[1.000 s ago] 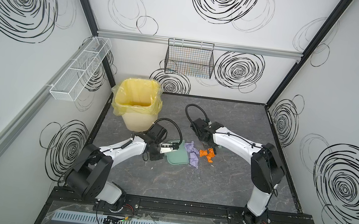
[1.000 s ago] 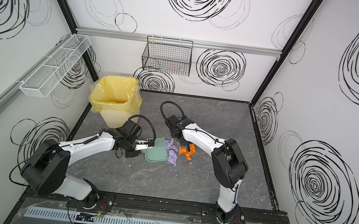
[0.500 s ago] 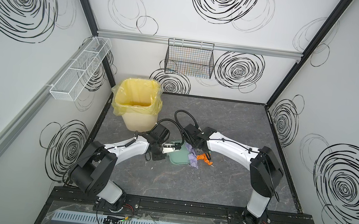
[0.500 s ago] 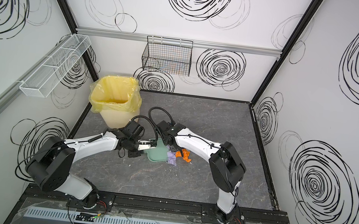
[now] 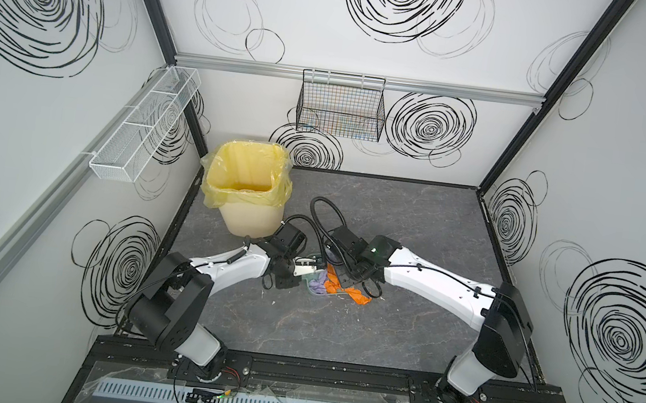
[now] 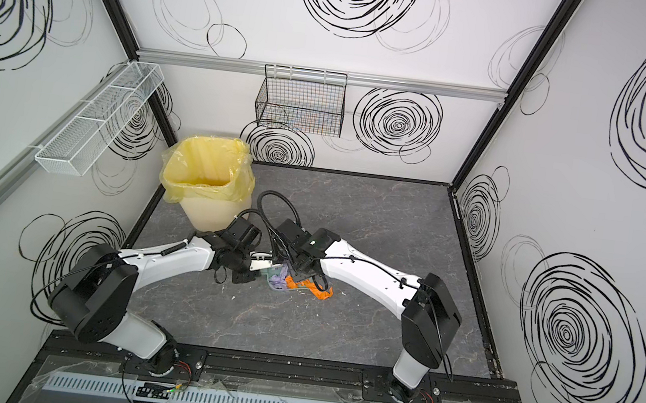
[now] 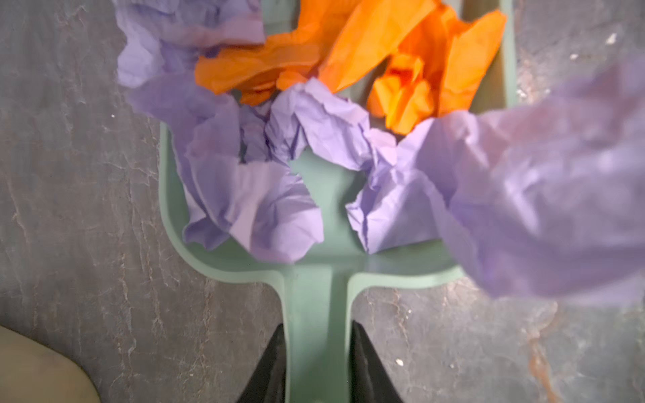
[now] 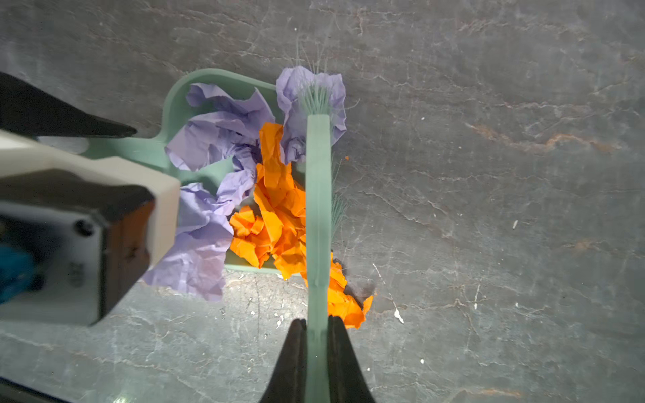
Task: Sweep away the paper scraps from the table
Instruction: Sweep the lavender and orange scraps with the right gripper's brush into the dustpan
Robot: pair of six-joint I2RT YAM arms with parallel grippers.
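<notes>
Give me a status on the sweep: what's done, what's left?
Done: most paper scraps sit in the dustpan. In hand: the left gripper clamps the dustpan's handle, and the right gripper clamps the brush, which lies across the pan's mouth. Left: one orange wad lies on the table just outside that mouth, partly under the brush. After that, the load needs tipping into the bin.

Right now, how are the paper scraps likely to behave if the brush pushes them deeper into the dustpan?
The paper scraps look thin and crumpled, probably light and floppy, sliding ahead of the brush. Some overhang the dustpan rim and may spill over. The orange wad lying outside the pan could slip past the bristles.
</notes>
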